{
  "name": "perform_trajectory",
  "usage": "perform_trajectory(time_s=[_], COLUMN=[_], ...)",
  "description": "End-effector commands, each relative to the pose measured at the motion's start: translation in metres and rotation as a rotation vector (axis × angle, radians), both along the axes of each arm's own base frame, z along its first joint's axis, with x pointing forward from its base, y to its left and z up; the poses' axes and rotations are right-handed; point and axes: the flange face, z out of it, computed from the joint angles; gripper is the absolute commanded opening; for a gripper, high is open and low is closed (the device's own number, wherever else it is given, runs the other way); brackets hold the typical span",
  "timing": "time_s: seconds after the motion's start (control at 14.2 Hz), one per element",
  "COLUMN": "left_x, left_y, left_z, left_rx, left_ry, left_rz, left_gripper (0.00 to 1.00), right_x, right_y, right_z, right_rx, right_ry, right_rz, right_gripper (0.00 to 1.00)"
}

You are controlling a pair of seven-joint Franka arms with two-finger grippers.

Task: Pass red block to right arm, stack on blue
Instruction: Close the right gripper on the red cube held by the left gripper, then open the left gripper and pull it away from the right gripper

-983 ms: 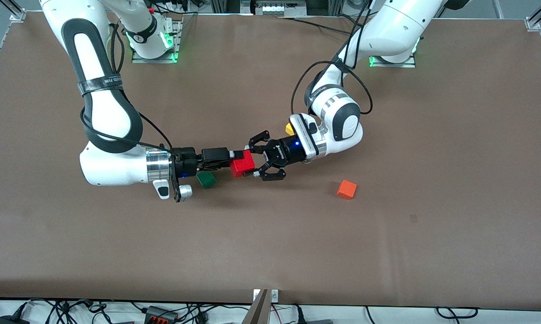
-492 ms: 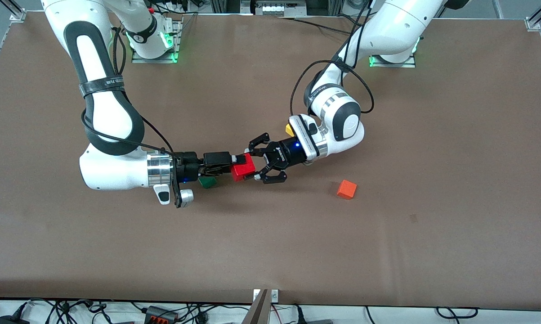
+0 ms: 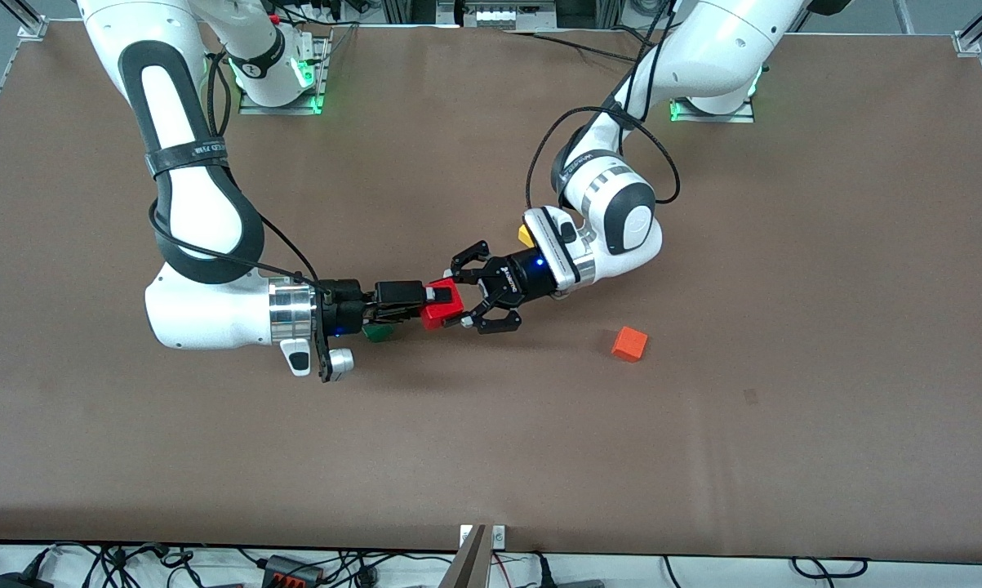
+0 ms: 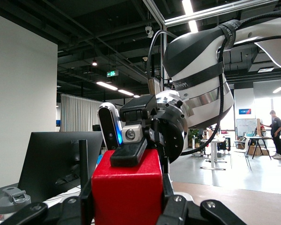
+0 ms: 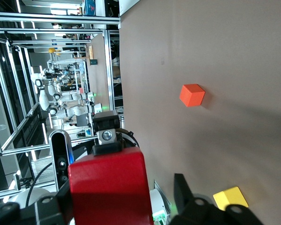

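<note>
The red block [image 3: 444,304] hangs in the air over the middle of the table. My left gripper [image 3: 456,302], a black claw, is shut on it, and its jaws press two sides of the block [image 4: 126,187]. My right gripper [image 3: 427,300] reaches in from the right arm's end and stands open around the same block [image 5: 107,187]. One right finger [image 4: 129,152] lies on a block face; the other finger [image 5: 183,192] shows a gap to it. The blue block is out of view.
A green cube [image 3: 376,332] lies on the table, partly hidden under my right gripper. A yellow cube [image 3: 526,235] peeks out beside the left wrist. An orange cube [image 3: 629,344] sits alone toward the left arm's end.
My right gripper has slid farther toward the left gripper, its fingers now around the red block and narrower. The left gripper keeps its hold. The green cube is more covered.
</note>
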Motion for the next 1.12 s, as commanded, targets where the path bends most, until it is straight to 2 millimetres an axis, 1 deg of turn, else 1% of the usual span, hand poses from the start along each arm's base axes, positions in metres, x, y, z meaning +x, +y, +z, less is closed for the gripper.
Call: perform_trajectory(time_s=[0.0, 0.07, 0.14, 0.21, 0.28, 0.35, 0.56, 0.63, 0.7, 0.77, 0.91, 1.05], left_x=[-0.0027, -0.0013, -0.0026, -0.0028, -0.0034, -0.0031, -0.0043, -0.0056, -0.0063, -0.0088, -0.0089, -0.0051], left_y=[-0.0011, 0.0026, 0.0031, 0.0025, 0.0026, 0.0026, 0.0023, 0.0017, 0.0007, -0.0014, -0.0005, 0.006], left_z=[0.0129, 0.0138, 0.0141, 0.0157, 0.0162, 0.0214, 0.0199, 0.0185, 0.0176, 0.016, 0.0146, 0.0132], left_rx=[0.038, 0.041, 0.044, 0.043, 0.058, 0.065, 0.065, 0.065, 0.063, 0.065, 0.067, 0.071], left_ry=[-0.048, -0.05, -0.051, -0.05, -0.043, -0.045, -0.038, -0.032, -0.028, -0.024, -0.023, -0.024], left_rz=[0.036, 0.04, 0.039, 0.039, 0.045, 0.05, 0.05, 0.047, 0.044, 0.04, 0.041, 0.05], left_gripper=[0.2, 0.2, 0.2, 0.2, 0.2, 0.2, 0.21, 0.27, 0.83, 1.0, 1.0, 1.0], right_x=[0.0072, 0.007, 0.0069, 0.007, 0.0073, 0.0079, 0.0084, 0.0085, 0.0085, 0.0085, 0.008, 0.008], right_y=[0.0086, 0.009, 0.0091, 0.0089, 0.0091, 0.0081, 0.0081, 0.0081, 0.0081, 0.0081, 0.0092, 0.0092], right_z=[0.0023, 0.0015, 0.0015, 0.0026, 0.0023, 0.0031, 0.0057, 0.0045, 0.0045, 0.0045, 0.0045, 0.0045], right_rx=[0.042, 0.048, 0.05, 0.049, 0.05, 0.049, 0.049, 0.049, 0.049, 0.049, 0.05, 0.051], right_ry=[0.023, 0.02, 0.012, 0.017, 0.021, 0.024, 0.026, 0.026, 0.026, 0.024, 0.023, 0.017], right_rz=[-0.028, -0.025, -0.021, -0.024, -0.026, -0.029, -0.033, -0.032, -0.032, -0.032, -0.03, -0.028], right_gripper=[0.75, 0.64, 0.48, 0.0, 0.0, 0.0, 0.0, 0.0, 0.0, 0.0, 0.0, 0.0])
